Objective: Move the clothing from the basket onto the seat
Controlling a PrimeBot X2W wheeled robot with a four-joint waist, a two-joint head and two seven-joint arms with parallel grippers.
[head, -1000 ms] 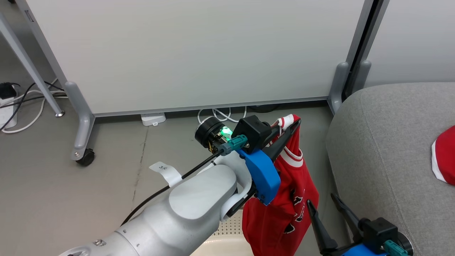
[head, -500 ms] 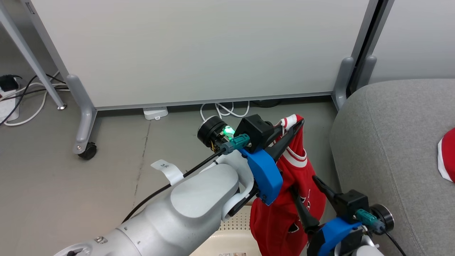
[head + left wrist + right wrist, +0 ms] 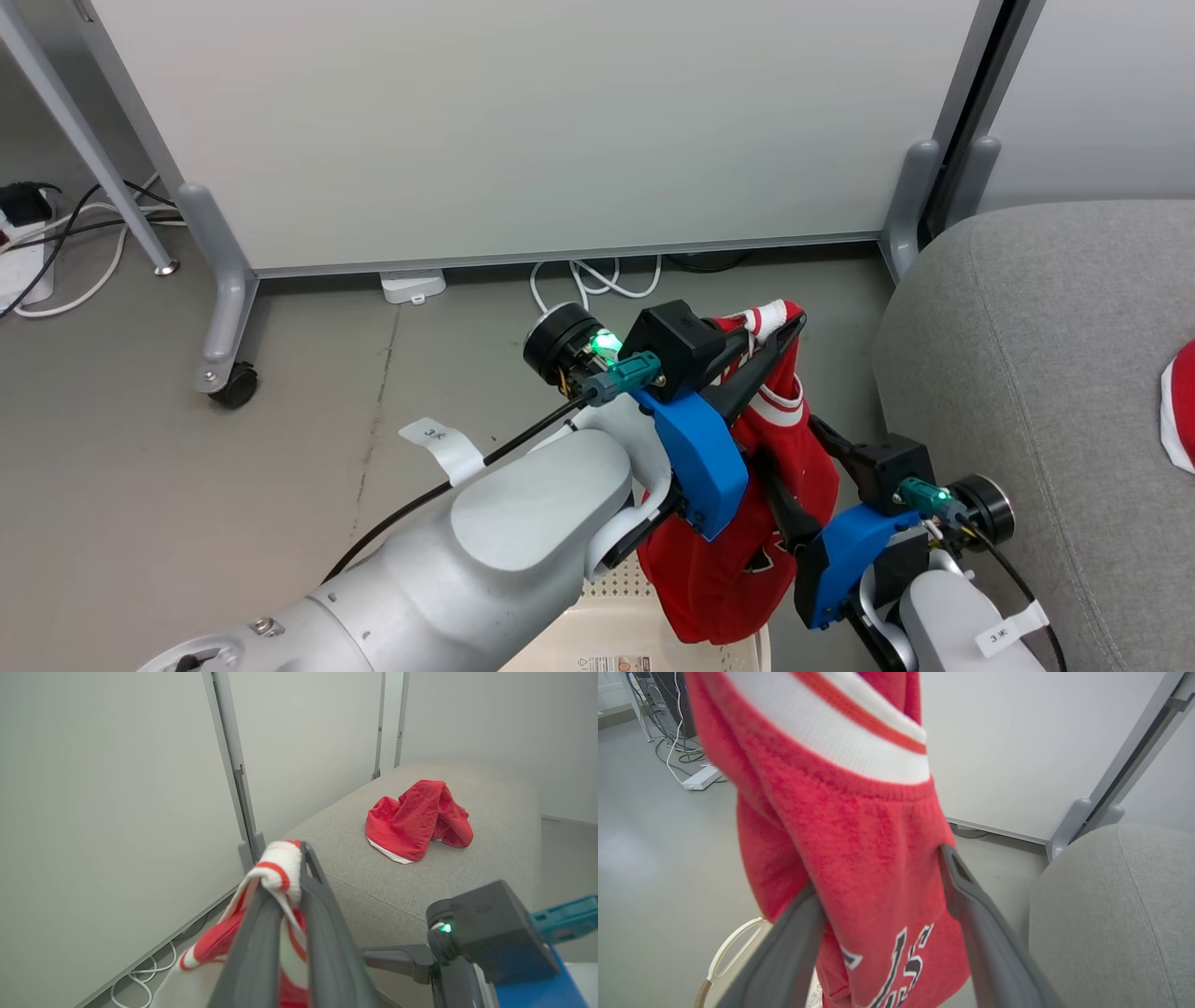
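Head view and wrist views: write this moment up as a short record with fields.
held garment: red jersey, hanging over the basket beside the sofa
left gripper: shut on the jersey's white-and-red trim at the top
right gripper: open, one finger on each side of the jersey's lower part
on the sofa: second red garment, crumpled
floor: white cables at the foot of the partition
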